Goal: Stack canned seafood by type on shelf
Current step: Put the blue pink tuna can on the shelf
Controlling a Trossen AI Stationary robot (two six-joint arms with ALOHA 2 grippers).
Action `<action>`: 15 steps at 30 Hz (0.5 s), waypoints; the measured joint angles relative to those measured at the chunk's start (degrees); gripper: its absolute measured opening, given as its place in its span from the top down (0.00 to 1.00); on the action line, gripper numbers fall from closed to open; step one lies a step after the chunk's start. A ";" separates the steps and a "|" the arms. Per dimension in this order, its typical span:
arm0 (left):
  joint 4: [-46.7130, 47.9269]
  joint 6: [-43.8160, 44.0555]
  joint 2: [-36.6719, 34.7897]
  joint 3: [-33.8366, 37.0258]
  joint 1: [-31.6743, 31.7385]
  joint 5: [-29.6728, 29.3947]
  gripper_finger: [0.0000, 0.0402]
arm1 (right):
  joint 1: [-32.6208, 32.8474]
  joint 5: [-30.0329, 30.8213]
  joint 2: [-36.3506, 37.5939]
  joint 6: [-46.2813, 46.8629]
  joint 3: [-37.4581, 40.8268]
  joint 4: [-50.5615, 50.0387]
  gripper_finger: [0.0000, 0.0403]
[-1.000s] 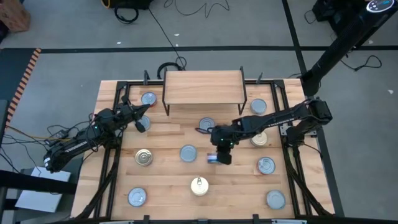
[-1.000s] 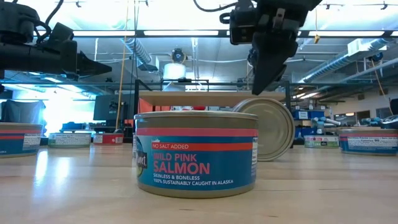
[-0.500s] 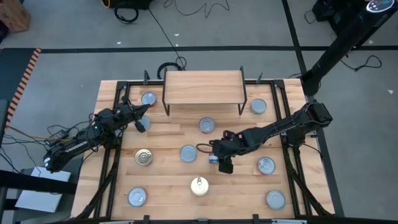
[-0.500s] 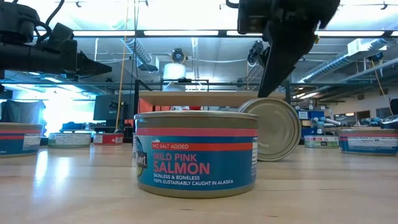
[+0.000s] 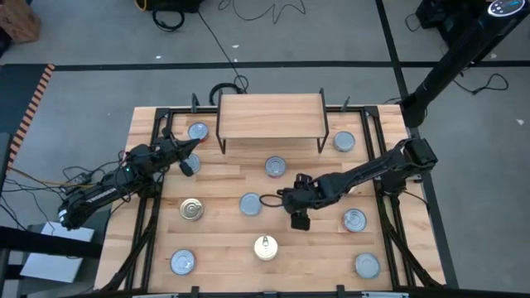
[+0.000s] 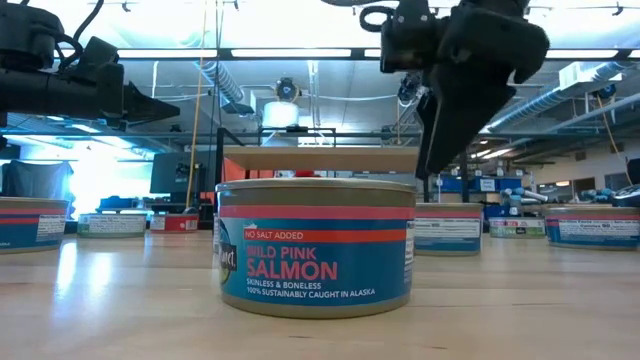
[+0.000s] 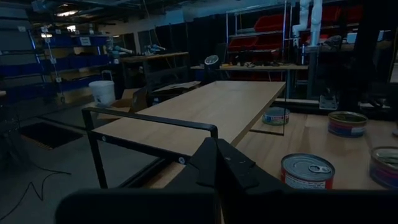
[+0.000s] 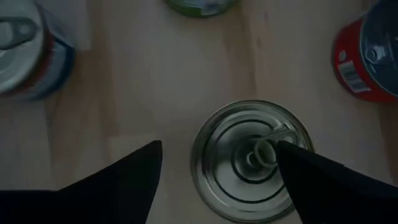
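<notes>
Nearest can (image 6: 315, 247) reads "NO SALT ADDED WILD PINK SALMON"; right end effector (image 8: 217, 171) spread above a silver tin (image 8: 252, 158); left end effector (image 5: 187, 163) closed.

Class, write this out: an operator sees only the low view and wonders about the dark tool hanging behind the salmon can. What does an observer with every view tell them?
Operator: Which arm owns the tool behind the salmon can?
Observer: The right arm. The high view shows it reaching to mid-table, in front of the shelf.
Operator: Is the right tool gripping anything?
Observer: No. The right wrist view shows its fingers spread either side of a silver can, which stands flat with its pull tab up.
Operator: And the other arm?
Observer: The high view puts the left tool near the table's left side, shut and holding nothing.
</notes>
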State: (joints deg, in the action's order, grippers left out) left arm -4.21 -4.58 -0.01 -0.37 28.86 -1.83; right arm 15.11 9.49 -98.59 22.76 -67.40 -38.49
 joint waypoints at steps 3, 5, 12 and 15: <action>-0.04 0.00 0.00 0.01 0.00 0.01 0.99 | -0.76 -0.04 0.18 -0.66 0.04 -1.01 0.22; -0.04 -0.02 0.00 0.01 0.00 0.03 0.99 | -1.11 0.19 0.63 -2.06 -0.07 -1.43 0.22; 0.10 -0.07 0.00 0.01 0.00 0.07 0.99 | -1.73 -3.44 0.54 -9.25 -0.10 -2.44 0.28; 0.11 0.05 0.00 0.01 0.00 0.13 0.99 | -0.77 -4.59 0.17 -11.26 0.00 -2.96 0.35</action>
State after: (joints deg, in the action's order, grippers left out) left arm -4.10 -4.53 -0.01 -0.36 28.86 -1.71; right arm 14.34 4.90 -98.42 11.51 -67.39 -41.45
